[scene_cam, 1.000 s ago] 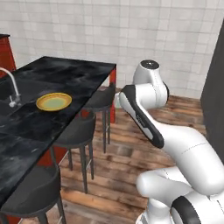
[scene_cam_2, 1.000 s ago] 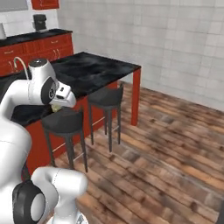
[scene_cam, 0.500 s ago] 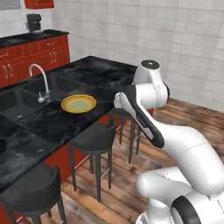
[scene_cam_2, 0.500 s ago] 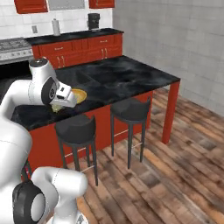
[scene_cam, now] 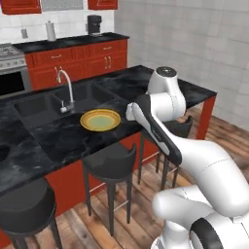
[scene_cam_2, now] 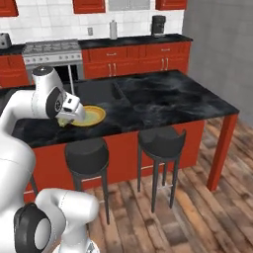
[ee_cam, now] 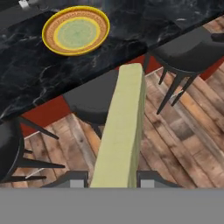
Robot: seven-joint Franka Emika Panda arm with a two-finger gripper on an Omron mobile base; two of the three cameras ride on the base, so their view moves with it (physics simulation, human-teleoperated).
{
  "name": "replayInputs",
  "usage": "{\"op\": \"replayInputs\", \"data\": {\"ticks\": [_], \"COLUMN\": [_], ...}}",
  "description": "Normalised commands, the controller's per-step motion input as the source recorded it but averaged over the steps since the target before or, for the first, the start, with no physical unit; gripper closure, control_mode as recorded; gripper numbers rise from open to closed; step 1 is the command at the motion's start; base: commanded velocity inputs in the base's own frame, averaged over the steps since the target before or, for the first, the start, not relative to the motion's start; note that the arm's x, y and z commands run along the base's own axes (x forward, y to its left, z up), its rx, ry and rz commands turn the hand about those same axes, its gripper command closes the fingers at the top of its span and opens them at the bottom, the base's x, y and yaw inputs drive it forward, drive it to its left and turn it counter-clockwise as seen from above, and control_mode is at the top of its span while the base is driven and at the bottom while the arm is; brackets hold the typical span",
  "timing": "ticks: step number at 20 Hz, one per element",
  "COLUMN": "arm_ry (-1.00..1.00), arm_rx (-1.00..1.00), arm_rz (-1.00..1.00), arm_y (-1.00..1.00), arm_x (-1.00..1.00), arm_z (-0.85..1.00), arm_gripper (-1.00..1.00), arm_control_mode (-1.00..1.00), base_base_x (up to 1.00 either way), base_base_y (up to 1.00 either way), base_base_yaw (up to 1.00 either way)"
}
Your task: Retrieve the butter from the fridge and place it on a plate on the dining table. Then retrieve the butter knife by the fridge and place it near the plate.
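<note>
The butter (ee_cam: 122,131), a pale yellow stick, juts out from between the fingertips of my gripper (ee_cam: 111,180), which is shut on it. In the right base view the gripper (scene_cam_2: 65,119) hangs with the butter (scene_cam_2: 63,120) at the near edge of the dining table (scene_cam_2: 168,101). The plate (ee_cam: 75,34), with its yellow-orange rim and greenish centre, lies bare on the black top just beyond the butter's tip. In the left base view the plate (scene_cam: 100,119) lies left of my arm on the dining table (scene_cam: 58,141). The fridge and the butter knife are out of view.
Black stools (ee_cam: 94,100) (ee_cam: 188,48) stand along the table's near side under the gripper, over a wooden floor. A sunken sink (scene_cam: 44,104) and curved tap (scene_cam: 65,90) lie behind the plate. Red cabinets (scene_cam_2: 133,57) with a stove line the back wall.
The whole scene has swung as the base drove: the table and plate now lie closer and more central. The gripper has kept its hold on the butter.
</note>
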Motion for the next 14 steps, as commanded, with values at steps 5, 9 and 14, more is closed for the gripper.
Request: {"op": "replayInputs", "data": {"ticks": [5,9,14], "arm_ry": [0.0,0.0,0.0], "arm_rx": [0.0,0.0,0.0], "arm_rz": [0.0,0.0,0.0], "arm_y": [0.0,0.0,0.0], "arm_x": [0.0,0.0,0.0], "arm_z": [0.0,0.0,0.0], "arm_gripper": [1.0,1.0,1.0], "arm_control_mode": [1.0,1.0,1.0], "base_base_x": [0.63,0.69,0.6], "base_base_y": [-0.64,-0.31,-0.03], "base_base_yaw": [0.44,0.3,0.3]}}
